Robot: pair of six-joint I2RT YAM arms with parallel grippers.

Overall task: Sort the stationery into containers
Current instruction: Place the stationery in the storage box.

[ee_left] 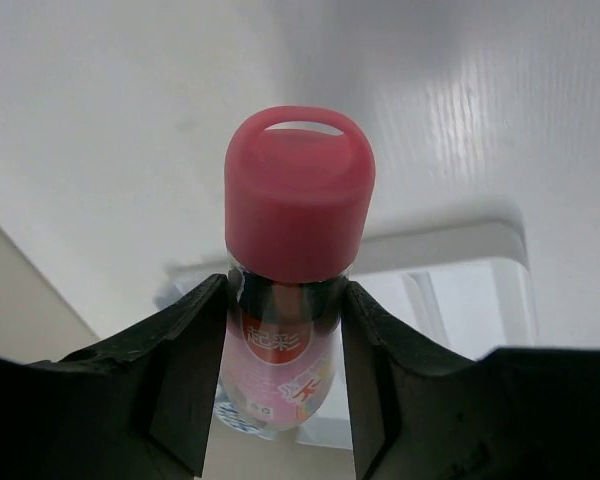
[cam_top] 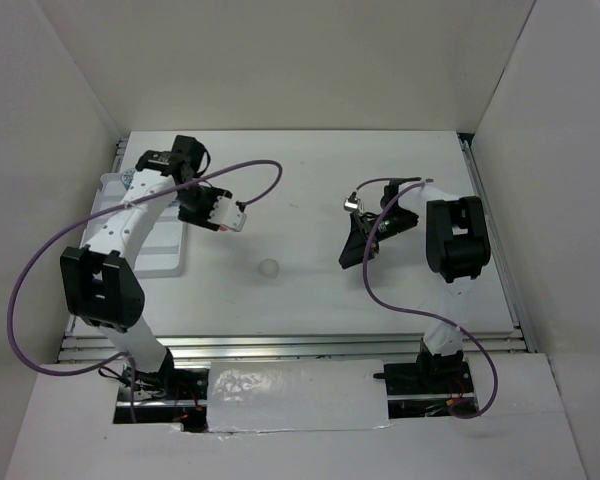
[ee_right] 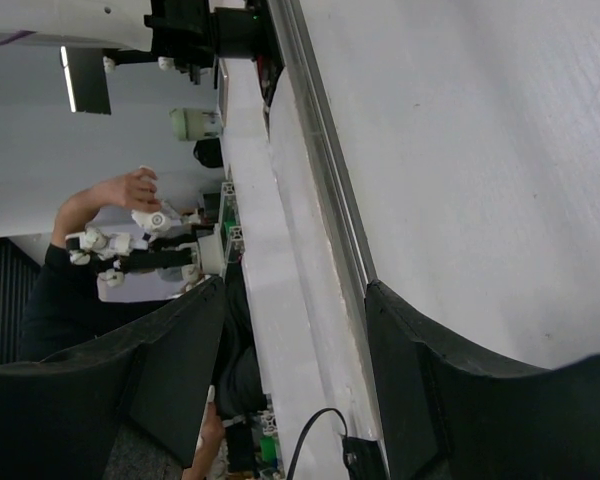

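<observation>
Left claw [cam_top: 230,215] is clamped on the pink-capped bottle [ee_left: 298,195], cap poking out toward 3 o'clock from above, and the tray [cam_top: 162,256] sits just behind at 9 o'clock, while the right claw [ee_right: 292,290] hangs apart and empty, farther off.

the left arm [cam_top: 117,232] bends forward, its left gripper [cam_top: 231,219] clamped on a pink-capped bottle [ee_left: 298,205]. the right gripper [cam_top: 356,250] points inward, jaws parted.

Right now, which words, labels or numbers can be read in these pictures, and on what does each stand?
"起彩", probably: white on red, on the label of the pink-capped bottle.
Smaller print below it: too blurred to read.
Top and right wrist views: no readable text.
</observation>
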